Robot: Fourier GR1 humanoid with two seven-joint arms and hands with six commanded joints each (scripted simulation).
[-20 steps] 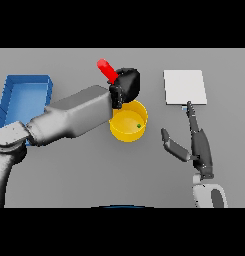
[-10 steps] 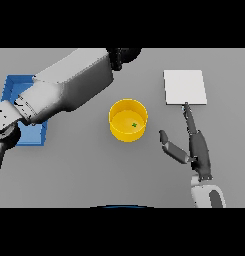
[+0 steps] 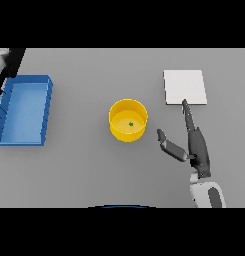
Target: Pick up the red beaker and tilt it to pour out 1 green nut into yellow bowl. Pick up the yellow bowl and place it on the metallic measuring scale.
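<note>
The yellow bowl point(image 3: 118, 118) stands at the middle of the table with one small green nut point(image 3: 131, 124) lying inside it. To its right, further back, lies the flat pale measuring scale point(image 3: 184, 86). My right hand point(image 3: 195, 145) rests on the table right of the bowl and apart from it. It is open, with its fingers stretched toward the scale's near edge and its thumb pointing at the bowl. My left hand point(image 3: 14, 62) shows only as a dark shape at the far left back corner, above the blue bin. The red beaker is out of sight.
A blue open bin point(image 3: 24, 110) sits at the left side of the table, left of the bowl.
My left arm has swung away from above the bowl to the far left back corner, and the red beaker has gone from view with it. The right hand has not moved.
</note>
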